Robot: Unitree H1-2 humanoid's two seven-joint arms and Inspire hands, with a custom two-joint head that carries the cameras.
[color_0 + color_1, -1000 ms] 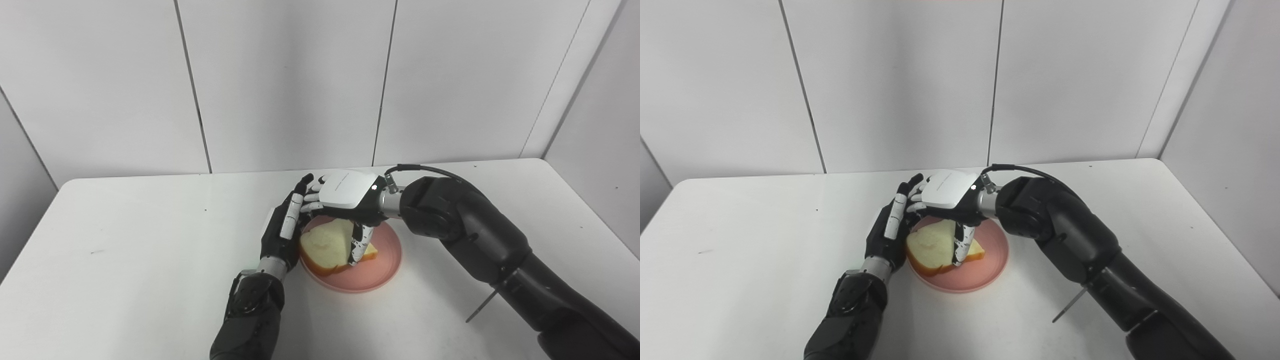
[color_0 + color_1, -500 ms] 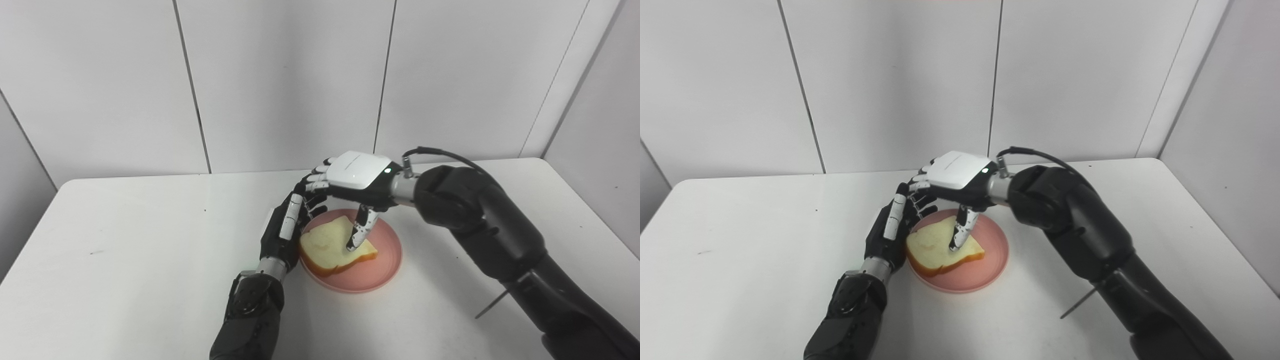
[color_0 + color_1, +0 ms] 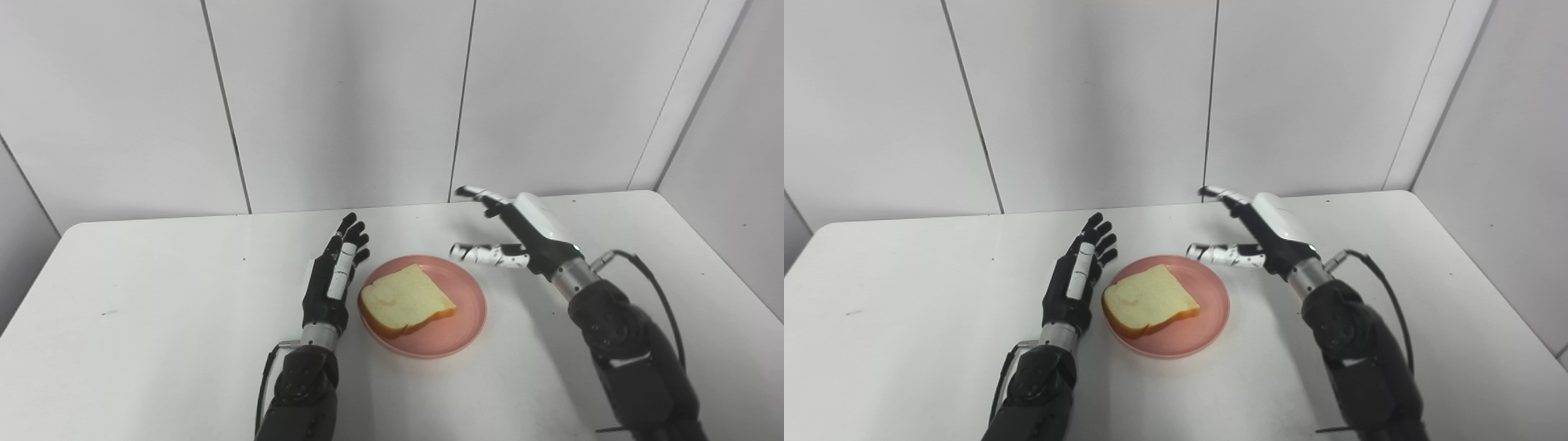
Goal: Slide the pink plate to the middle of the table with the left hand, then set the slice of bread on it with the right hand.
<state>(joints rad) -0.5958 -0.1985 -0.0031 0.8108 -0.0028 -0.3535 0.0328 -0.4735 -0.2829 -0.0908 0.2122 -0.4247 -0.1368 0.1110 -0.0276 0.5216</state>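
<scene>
The pink plate (image 3: 465, 309) sits near the middle of the white table. A slice of bread (image 3: 404, 300) lies flat on its left half, with its crust edge toward me. My left hand (image 3: 334, 275) stands on edge just left of the plate, open, fingers pointing away, and I cannot tell if it touches the rim. To the right of the plate and raised above the table, my right hand (image 3: 517, 236) is open with fingers spread and thumb pointing left, holding nothing.
The white table (image 3: 153, 306) has a rounded back left corner and meets grey wall panels behind. A black cable (image 3: 649, 282) loops beside the right forearm. Bare tabletop lies to the left and right of the plate.
My right hand let go of the bread, lifted off the plate and swung back to the right, opening wide. The bread now lies free on the plate. The view has shifted slightly.
</scene>
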